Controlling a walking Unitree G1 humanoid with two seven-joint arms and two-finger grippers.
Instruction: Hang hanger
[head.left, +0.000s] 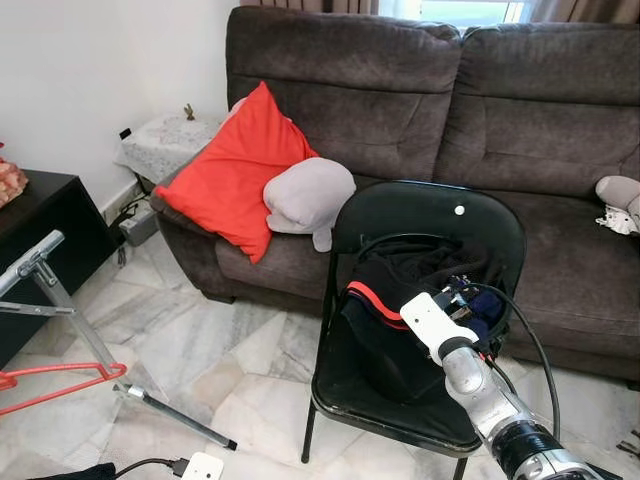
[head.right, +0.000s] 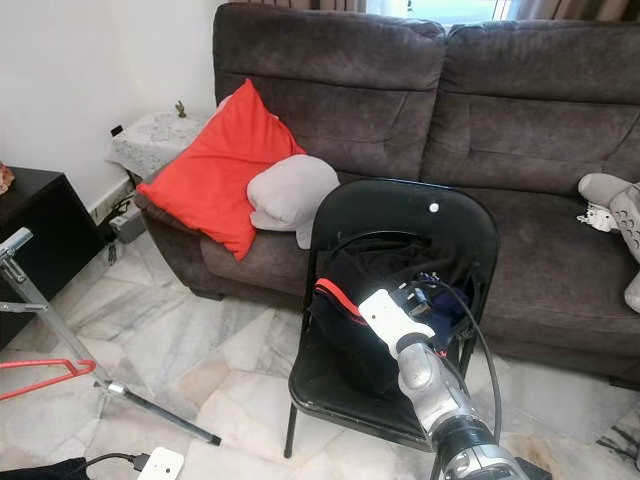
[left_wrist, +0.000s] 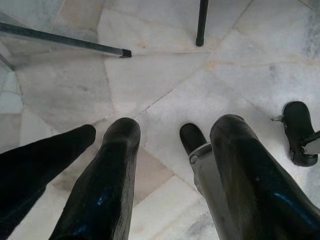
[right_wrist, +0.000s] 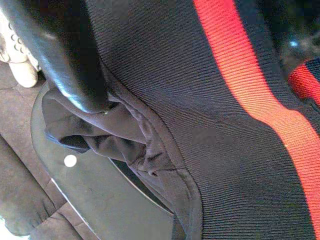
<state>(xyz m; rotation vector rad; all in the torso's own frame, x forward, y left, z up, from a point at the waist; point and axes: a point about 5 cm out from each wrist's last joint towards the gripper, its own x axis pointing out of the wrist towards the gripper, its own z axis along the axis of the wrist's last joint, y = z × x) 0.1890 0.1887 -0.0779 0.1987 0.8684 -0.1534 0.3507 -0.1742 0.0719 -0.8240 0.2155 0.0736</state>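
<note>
While reaching into the dark garment (head.left: 400, 300) w/ red stripe heaped on the black chair (head.left: 430, 215), right claw (head.left: 462, 296) sits buried in cloth; can't tell if clenched or released. Left claw (left_wrist: 165, 175) hangs low over marble floor (head.left: 200, 350), fingers spread, grasping nothing. Red hanger (head.left: 55, 385) hangs above floor at far left, beside the metal rack (head.left: 60, 300) leg, well apart from both claws.

Risks, as judged: snagging fabric on a finger and dragging the heap off the seat edge; cable (head.left: 520, 320) catching the chair back; hanger left untouched.

Right wrist view gives ribbed knit and a finger (right_wrist: 65, 55) pressed on cloth, hidden in eye views. Left wrist view adds a chair foot and rack tip.
</note>
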